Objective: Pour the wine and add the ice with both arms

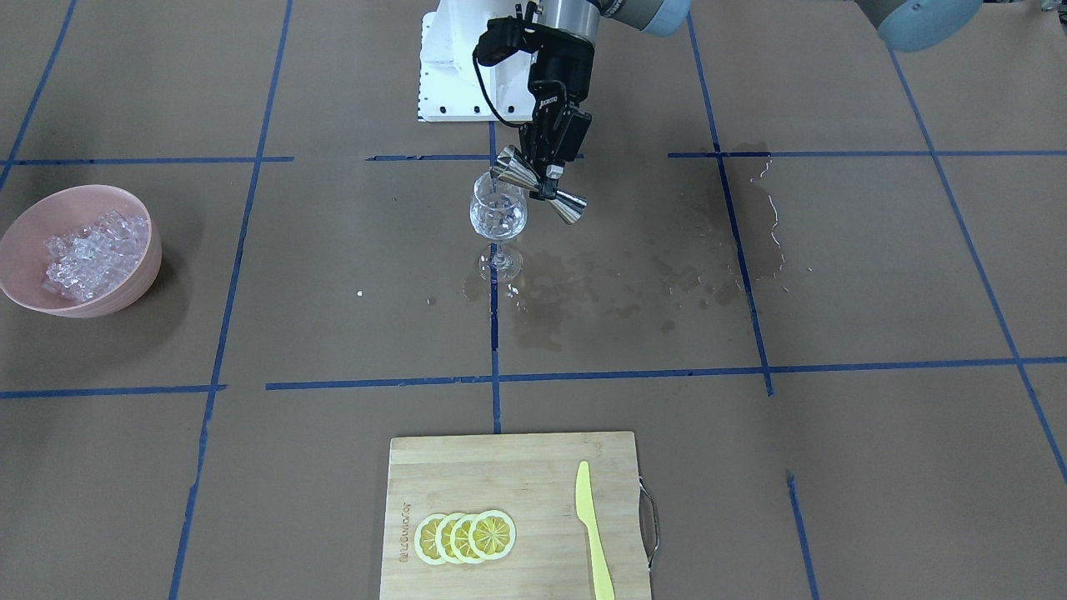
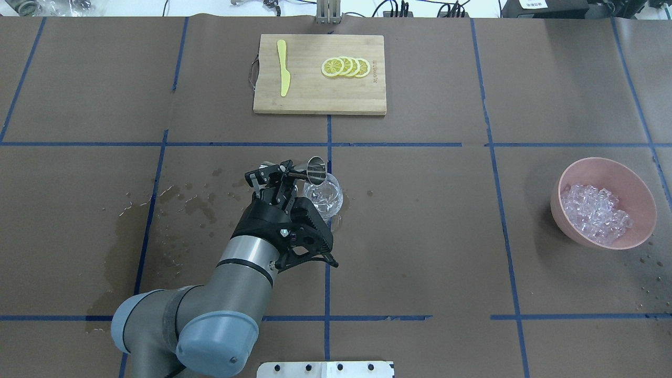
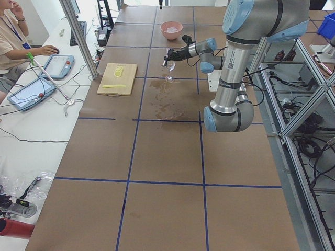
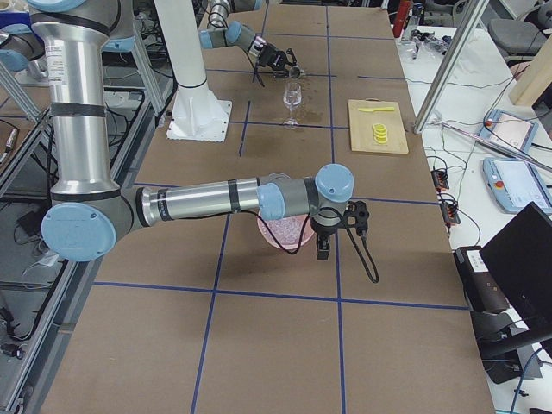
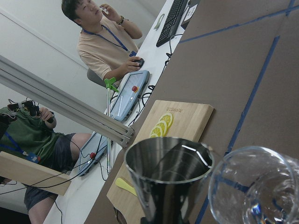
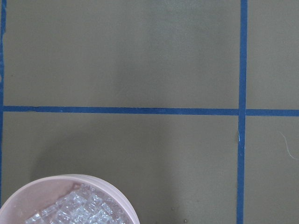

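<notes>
My left gripper (image 1: 550, 179) is shut on a steel double-ended jigger (image 1: 538, 185). It holds the jigger tilted, one cup over the rim of the clear wine glass (image 1: 498, 215) standing at the table's middle. The overhead view shows the same gripper (image 2: 286, 176), jigger (image 2: 315, 170) and glass (image 2: 326, 197). The jigger's mouth (image 5: 166, 163) looks empty beside the glass rim (image 5: 254, 186). Ice (image 2: 596, 212) fills a pink bowl (image 2: 572, 231). My right gripper (image 4: 323, 246) hangs over that bowl's edge; I cannot tell whether it is open or shut. Its wrist view shows the bowl rim (image 6: 70, 178) and ice (image 6: 79, 207).
A bamboo cutting board (image 2: 315, 102) at the far side carries lemon slices (image 2: 346, 67) and a yellow knife (image 2: 284, 73). Wet stains (image 1: 633, 283) spread over the brown paper beside the glass. The white pedestal base (image 1: 454, 75) stands behind the glass. Operators sit beyond the far edge.
</notes>
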Tool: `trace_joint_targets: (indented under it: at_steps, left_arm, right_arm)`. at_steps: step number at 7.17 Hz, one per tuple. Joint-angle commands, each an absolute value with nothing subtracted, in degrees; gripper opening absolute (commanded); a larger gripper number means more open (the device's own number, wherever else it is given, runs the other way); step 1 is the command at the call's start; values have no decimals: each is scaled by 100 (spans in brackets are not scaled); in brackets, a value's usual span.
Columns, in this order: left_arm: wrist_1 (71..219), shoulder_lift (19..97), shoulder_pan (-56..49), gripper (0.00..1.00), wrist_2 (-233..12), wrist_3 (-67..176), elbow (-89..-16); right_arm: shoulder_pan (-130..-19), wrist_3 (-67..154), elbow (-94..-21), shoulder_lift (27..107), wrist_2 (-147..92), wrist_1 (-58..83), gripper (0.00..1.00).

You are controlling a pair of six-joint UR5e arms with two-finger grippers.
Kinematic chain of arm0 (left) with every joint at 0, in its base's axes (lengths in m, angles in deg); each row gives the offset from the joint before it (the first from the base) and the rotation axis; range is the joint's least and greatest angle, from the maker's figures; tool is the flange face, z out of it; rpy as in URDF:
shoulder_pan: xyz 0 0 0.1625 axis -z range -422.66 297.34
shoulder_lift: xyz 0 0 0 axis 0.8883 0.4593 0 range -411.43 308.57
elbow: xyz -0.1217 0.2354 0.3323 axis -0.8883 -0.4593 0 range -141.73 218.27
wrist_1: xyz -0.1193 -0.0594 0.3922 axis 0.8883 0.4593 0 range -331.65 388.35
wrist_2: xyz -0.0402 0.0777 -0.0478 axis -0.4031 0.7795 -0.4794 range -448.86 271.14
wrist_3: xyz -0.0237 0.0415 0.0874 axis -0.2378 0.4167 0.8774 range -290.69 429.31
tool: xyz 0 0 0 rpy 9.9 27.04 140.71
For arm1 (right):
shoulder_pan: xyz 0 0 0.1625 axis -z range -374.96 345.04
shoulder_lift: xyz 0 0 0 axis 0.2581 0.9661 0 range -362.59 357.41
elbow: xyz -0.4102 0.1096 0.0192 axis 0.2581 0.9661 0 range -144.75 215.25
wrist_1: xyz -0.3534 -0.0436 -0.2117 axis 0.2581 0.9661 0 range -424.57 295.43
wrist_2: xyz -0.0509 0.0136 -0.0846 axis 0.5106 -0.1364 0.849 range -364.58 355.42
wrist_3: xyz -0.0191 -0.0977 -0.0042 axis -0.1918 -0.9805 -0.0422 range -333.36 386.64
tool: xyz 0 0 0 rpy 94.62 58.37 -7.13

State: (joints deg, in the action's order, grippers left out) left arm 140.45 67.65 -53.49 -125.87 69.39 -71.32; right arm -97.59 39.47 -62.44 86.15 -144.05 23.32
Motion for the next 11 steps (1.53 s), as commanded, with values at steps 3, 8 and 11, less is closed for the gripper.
trace_joint_targets:
  at_steps: [3, 8, 11]
  left_arm:
    - [13883, 6758, -5238, 0, -12587, 7589, -7124]
    - [13487, 6775, -5176, 0, -12569, 8328, -7159]
    - [13426, 6784, -5193, 0, -12560, 8450, -7168]
  right_arm:
    - [-9758, 3955, -6248, 8609, -14406, 2332, 100]
    - [-9766, 3947, -6239, 8609, -14415, 2359, 100]
    - [-9766, 3947, -6230, 8609, -14494, 2376, 100]
